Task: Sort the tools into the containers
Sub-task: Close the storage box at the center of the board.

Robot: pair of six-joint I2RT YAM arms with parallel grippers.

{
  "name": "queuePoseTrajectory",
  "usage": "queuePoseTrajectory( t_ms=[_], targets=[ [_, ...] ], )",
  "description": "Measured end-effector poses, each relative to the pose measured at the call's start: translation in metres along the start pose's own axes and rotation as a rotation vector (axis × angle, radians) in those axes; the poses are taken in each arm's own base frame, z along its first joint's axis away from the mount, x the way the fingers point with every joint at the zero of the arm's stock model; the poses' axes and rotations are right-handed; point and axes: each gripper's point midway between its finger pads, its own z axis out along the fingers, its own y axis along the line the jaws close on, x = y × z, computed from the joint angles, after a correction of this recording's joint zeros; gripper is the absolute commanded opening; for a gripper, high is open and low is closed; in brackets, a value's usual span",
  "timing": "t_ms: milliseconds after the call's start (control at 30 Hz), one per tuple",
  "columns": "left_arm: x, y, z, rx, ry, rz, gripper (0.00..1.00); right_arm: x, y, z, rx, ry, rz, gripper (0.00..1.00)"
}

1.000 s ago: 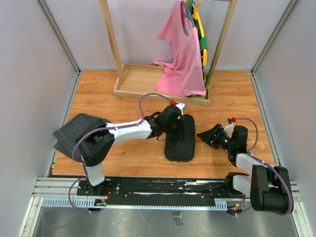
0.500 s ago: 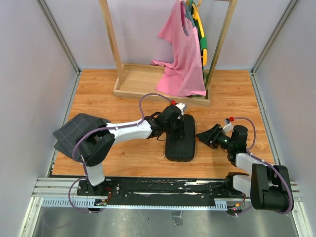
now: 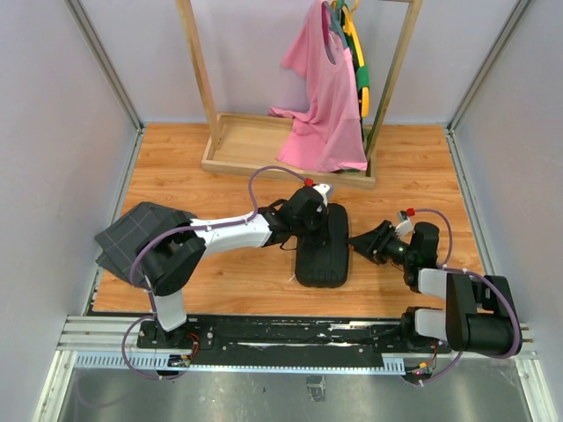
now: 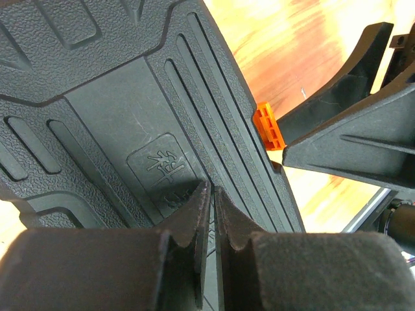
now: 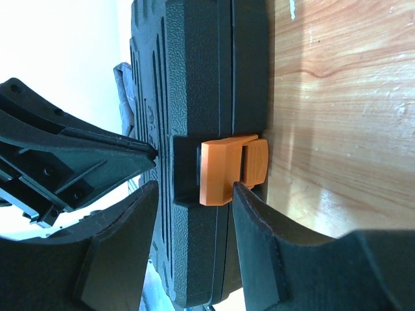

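The black tool case (image 3: 321, 255) lies closed on the wooden table. No tools show in any view. My left gripper (image 3: 318, 211) is shut, its fingertips (image 4: 201, 194) down on the ribbed lid (image 4: 110, 116). My right gripper (image 3: 359, 246) is open at the case's right edge. Its jaws straddle that edge at the orange latch (image 5: 227, 170), which is also in the left wrist view, the latch (image 4: 268, 126). One finger (image 5: 123, 233) lies over the lid and the other fingertip (image 5: 249, 204) touches the latch. In their own views the grippers are the left gripper (image 4: 212, 189) and the right gripper (image 5: 194, 188).
A dark grey grid-patterned fabric (image 3: 136, 233) sits at the table's left edge beside the left arm. A wooden rack with a tray base (image 3: 255, 145) stands at the back, a pink shirt (image 3: 324, 97) hanging from it. Walls close in on both sides.
My right gripper has slid left to the case's edge and its jaws have narrowed a little around the latch. The left gripper stays pressed on the lid.
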Motion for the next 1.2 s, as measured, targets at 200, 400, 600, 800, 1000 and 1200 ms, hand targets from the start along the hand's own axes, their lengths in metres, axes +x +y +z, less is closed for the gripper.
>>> queuePoseTrajectory(
  t_ms=[200,400,600,800,1000,1200],
  targets=[
    [0.000,-0.001,0.000,0.004,0.000,-0.002,0.12,0.001,-0.007,0.002,0.022,0.002,0.016,0.41],
    [0.000,-0.001,0.001,0.005,0.001,-0.003,0.12,0.000,-0.014,0.002,0.050,-0.005,0.009,0.34],
    [-0.001,-0.002,0.002,0.007,0.001,-0.003,0.11,-0.001,-0.019,0.002,0.074,-0.008,-0.009,0.22],
    [-0.001,-0.002,0.003,0.007,0.001,-0.004,0.11,-0.005,-0.021,-0.001,0.115,-0.024,-0.069,0.10],
    [-0.001,-0.002,0.003,0.008,0.000,-0.007,0.11,-0.014,-0.023,-0.012,0.200,-0.061,-0.158,0.03],
    [-0.002,-0.004,0.005,0.016,-0.001,-0.010,0.11,-0.021,-0.017,-0.020,0.235,-0.074,-0.236,0.01]
  ],
)
